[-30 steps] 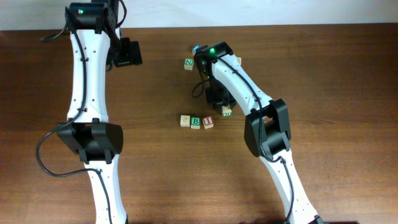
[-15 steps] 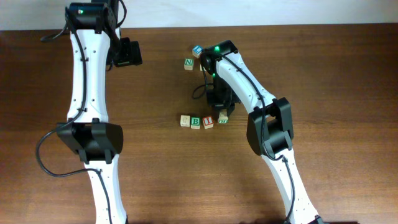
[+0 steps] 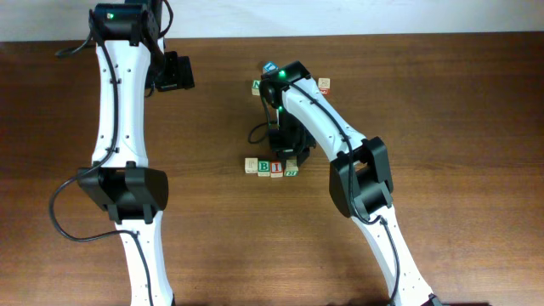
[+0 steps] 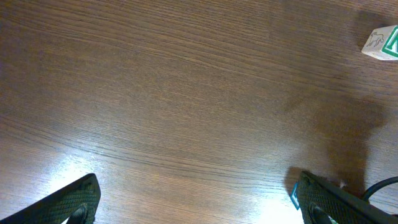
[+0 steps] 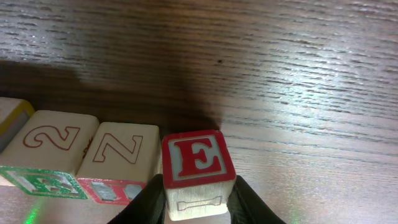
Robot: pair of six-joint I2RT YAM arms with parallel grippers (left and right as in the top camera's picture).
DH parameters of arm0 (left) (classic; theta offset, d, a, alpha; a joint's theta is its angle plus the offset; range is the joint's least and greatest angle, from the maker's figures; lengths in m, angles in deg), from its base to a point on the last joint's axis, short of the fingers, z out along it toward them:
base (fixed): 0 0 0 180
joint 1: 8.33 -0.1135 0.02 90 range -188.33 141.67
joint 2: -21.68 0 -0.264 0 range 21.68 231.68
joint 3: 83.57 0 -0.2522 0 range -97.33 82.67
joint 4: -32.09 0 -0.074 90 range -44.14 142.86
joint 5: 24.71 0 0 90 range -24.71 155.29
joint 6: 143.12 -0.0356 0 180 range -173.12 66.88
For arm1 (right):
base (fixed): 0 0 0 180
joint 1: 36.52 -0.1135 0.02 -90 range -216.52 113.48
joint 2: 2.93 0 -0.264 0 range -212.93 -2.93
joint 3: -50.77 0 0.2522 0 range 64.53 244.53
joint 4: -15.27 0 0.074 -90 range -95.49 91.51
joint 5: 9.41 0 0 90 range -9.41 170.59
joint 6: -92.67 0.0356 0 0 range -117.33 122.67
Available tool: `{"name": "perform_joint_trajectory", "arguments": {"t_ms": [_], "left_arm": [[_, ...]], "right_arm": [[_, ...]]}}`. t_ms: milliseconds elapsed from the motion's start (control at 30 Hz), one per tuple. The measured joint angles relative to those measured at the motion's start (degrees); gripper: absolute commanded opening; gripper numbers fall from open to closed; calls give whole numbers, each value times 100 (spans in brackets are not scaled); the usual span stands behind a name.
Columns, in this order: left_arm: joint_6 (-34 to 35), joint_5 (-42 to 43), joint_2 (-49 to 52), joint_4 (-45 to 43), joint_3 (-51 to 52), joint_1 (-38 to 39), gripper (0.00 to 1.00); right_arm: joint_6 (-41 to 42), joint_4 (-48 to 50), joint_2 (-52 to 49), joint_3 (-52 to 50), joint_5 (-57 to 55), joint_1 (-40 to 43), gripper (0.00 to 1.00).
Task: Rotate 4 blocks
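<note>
1. We are seeing the left gripper (image 4: 198,204) at the far left, its jaws standing wide apart above the wooden table (image 4: 155,93), well apart from the blocks (image 3: 265,167).
2. We are reading a green "B" from overhead on the pale wooden blocks lying in a row mid-table. The right wrist view is showing red-outlined "2" and "Z".
3. We are seeing the right gripper (image 5: 198,208) clamped on the red-bordered "E" block (image 5: 198,163) at the row's right end.

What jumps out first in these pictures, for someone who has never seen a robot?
Two long white arms lean over a dark wooden table. The right claw grips a red E block at the end of a short row of lettered blocks mid-table. The left claw hangs wide open above bare wood, away from the row.
</note>
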Motion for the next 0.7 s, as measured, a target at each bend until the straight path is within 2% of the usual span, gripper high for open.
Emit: {"name": "perform_joint_trajectory", "arguments": {"t_ms": [33,100,200,567,700], "left_arm": [[0,0,0,0,0,0,99],[0,0,0,0,0,0,99],[0,0,0,0,0,0,99],[0,0,0,0,0,0,99],[0,0,0,0,0,0,99]], "right_arm": [[-2,-2,0,-2,-2,0,30],[-2,-7,0,-2,-2,0,39],[11,-9,0,-7,2,0,47],[37,-9,28,306,20,46,47],[-59,-4,557,439,20,262,47]]}}
